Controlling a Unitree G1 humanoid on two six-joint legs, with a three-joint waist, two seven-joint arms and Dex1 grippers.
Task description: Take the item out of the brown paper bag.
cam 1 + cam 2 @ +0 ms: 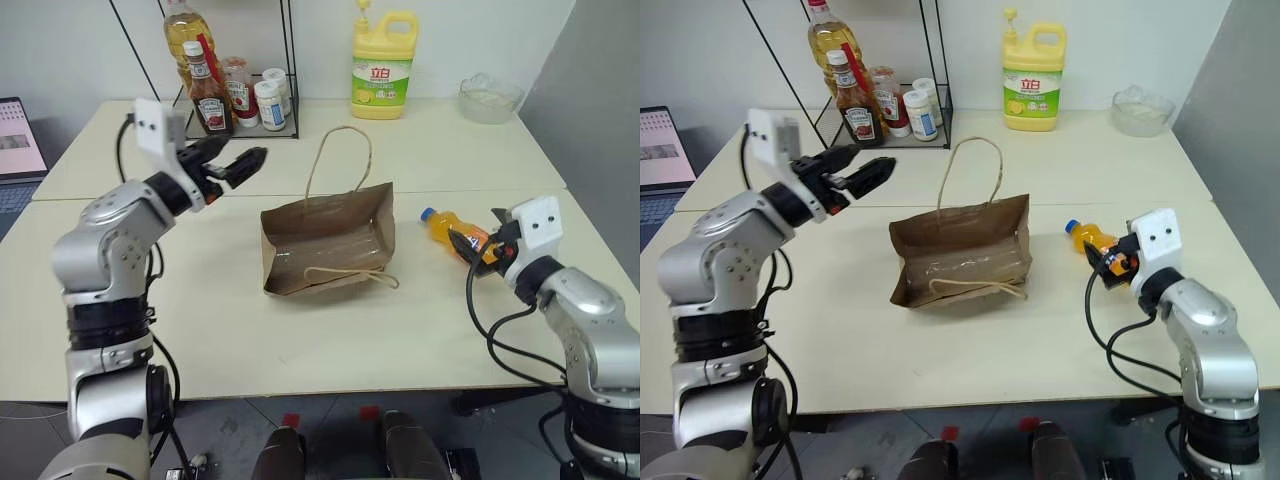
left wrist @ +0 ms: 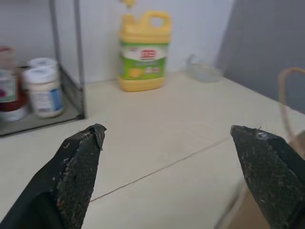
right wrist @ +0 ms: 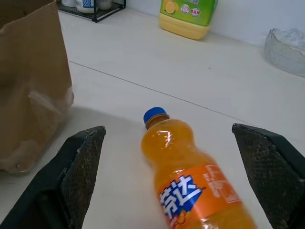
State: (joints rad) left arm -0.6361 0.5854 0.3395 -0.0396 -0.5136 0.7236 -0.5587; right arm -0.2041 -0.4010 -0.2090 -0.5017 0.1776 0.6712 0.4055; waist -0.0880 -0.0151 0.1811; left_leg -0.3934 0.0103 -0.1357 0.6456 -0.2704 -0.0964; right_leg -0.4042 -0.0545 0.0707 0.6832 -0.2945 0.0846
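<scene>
The brown paper bag (image 1: 328,240) stands upright in the middle of the table, mouth open at the top, one cord handle (image 1: 340,160) arching up behind it. The item, a small orange drink bottle (image 3: 190,181) with a blue cap, lies on the table just right of the bag (image 3: 28,71), outside it. My right gripper (image 1: 478,248) is open above the near end of the bottle (image 1: 452,230), its fingers spread wide to either side without touching it. My left gripper (image 1: 235,165) is open and empty, raised above the table left of the bag and behind it.
A yellow detergent jug (image 1: 383,65) stands at the back, a glass bowl (image 1: 490,98) at the back right. A black wire rack (image 1: 240,100) with a ketchup bottle, oil and jars is at the back left. A laptop (image 1: 18,140) sits far left.
</scene>
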